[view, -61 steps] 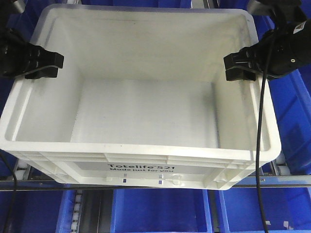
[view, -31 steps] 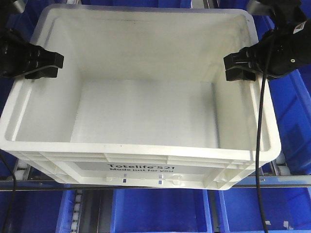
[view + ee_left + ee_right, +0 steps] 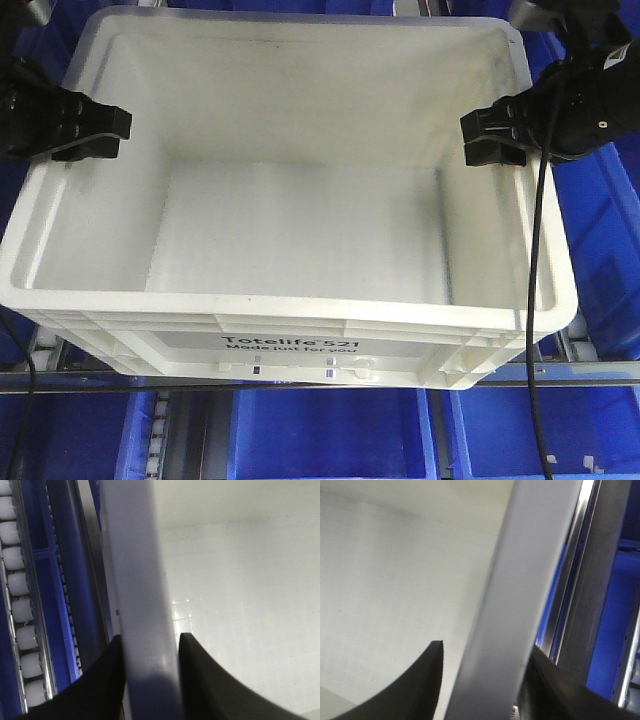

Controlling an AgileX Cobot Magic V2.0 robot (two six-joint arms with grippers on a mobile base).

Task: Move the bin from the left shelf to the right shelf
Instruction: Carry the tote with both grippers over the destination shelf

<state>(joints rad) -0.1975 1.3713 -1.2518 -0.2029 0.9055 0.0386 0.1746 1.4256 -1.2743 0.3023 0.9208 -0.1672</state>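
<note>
**Both grippers clamped on the bin's side rims**

I have the white bin (image 3: pixel 290 110) held between my two arms. The left gripper (image 3: pixel 100 137) is clenched over the left side wall about midway along it. The right gripper (image 3: pixel 495 138) grips the opposite wall at about the same depth. On the left wrist camera, the left gripper (image 3: pixel 150 642) straddles the rim (image 3: pixel 135 555), with one black finger (image 3: pixel 102 685) outside the wall and the other inside. The right wrist camera shows the right gripper (image 3: pixel 485 650) pinching its rim the same way.

Between the two grippers the bin's floor is bare white. Its printed front face is on the side nearest me, below both grippers. Just outside my left fingers, a row of white rollers (image 3: pixel 20 585) runs alongside a blue bin wall (image 3: pixel 47 605). Outside my right fingers there is a shiny metal rail (image 3: pixel 580 580), with blue plastic beyond it. More blue bins (image 3: pixel 330 440) sit below the front edge. A black cable (image 3: pixel 533 300) hangs from the right arm across the bin's right front corner.

I cannot tell whether the bin rests on the rack bar (image 3: pixel 590 372) or hangs clear of it.
</note>
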